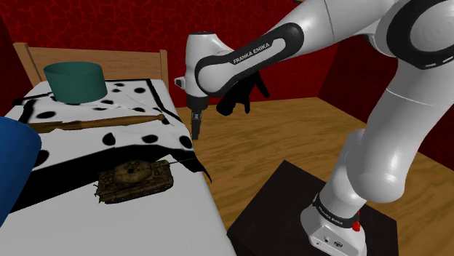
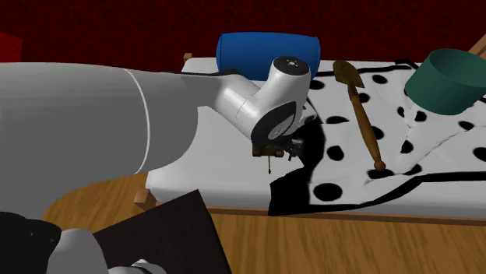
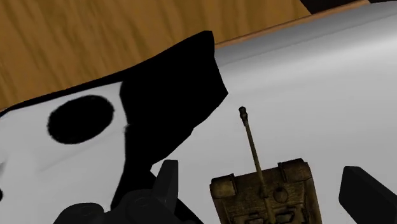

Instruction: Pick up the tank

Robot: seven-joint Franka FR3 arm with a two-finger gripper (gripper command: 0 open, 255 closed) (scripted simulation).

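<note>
— Red walls, a plank floor, and a bed (image 1: 156,225) with a spotted blanket (image 1: 131,102) thrown over one end. Where's the tank?

— The tank (image 1: 136,180) sits on the bare white sheet, close to the bed's side edge nearest the robot's stand, just beside the blanket's black-lined hem.

— And the hand?

— The hand (image 1: 195,125) hangs above that same edge, fingers spread wide, touching nothing. Seen from its own camera, the tank's hull lies between the two fingers, lower down and apart from them.

— So which step is this?

— The approach, I'd judge; nothing is gripped yet. Next it would need to come down until the fingers straddle the hull, close across its sides, then lift.
</note>
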